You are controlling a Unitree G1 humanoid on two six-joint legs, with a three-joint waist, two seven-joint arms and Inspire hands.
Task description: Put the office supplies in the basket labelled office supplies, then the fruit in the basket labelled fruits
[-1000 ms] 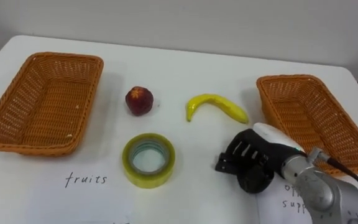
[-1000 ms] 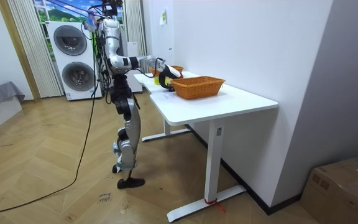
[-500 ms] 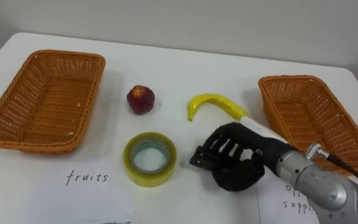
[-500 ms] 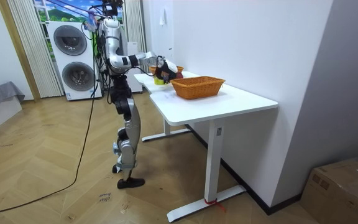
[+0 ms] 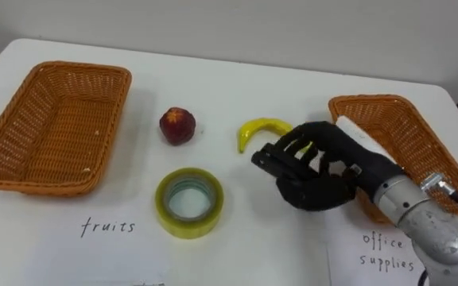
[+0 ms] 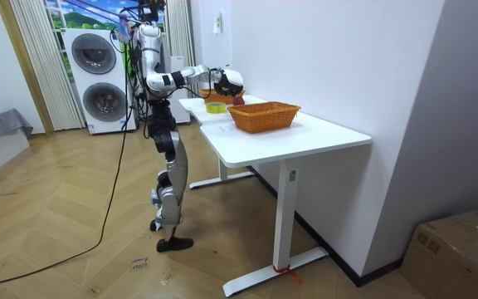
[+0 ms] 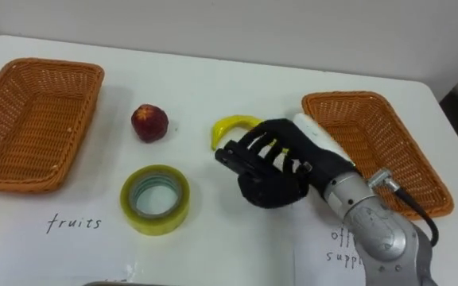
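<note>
We note white rect. tabletop (image 5: pixel 237 79). L side: orange woven wicker basket (image 5: pixel 54 119), rectangular. R side: second orange wicker basket (image 5: pixel 420 147), same make. Btwn them: small red round fruit (image 5: pixel 177 125), and yellow curved banana (image 5: pixel 254 130) to its R, not touching. Nearer front: yellow tape roll (image 5: pixel 188 202), lying flat. Front edge: handwritten left paper label (image 5: pixel 110 229) and right paper label (image 5: pixel 382 253).
</note>
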